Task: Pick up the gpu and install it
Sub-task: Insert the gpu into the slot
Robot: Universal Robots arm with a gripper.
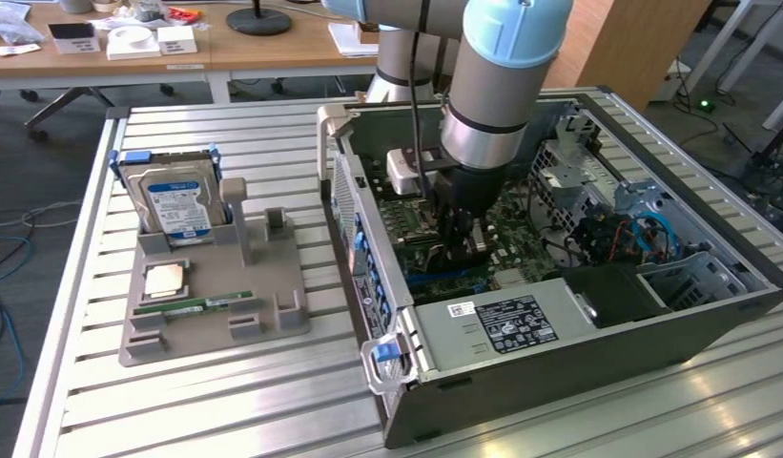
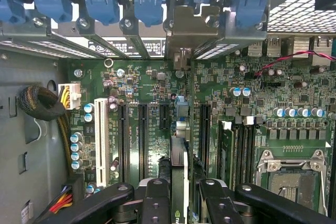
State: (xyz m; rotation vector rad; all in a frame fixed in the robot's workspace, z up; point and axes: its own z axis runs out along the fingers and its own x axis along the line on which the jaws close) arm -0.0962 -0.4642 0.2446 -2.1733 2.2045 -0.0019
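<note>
Your hand (image 2: 181, 190) is pinching the gpu (image 2: 178, 153) edge-on between its fingers (image 2: 156, 198), down inside the case (image 1: 557, 353). The card is standing upright over the motherboard (image 2: 147, 77), running alongside the black slots (image 2: 143, 129), with its far end reaching the rear wall beneath the blue clips (image 2: 149, 3). You cannot tell whether it is seated. Beyond the case, on the exterior view's left, a hard drive (image 1: 175, 205) and a RAM stick (image 1: 194, 305) are sitting in a grey tray (image 1: 200, 339) on the tabletop (image 1: 175, 410).
</note>
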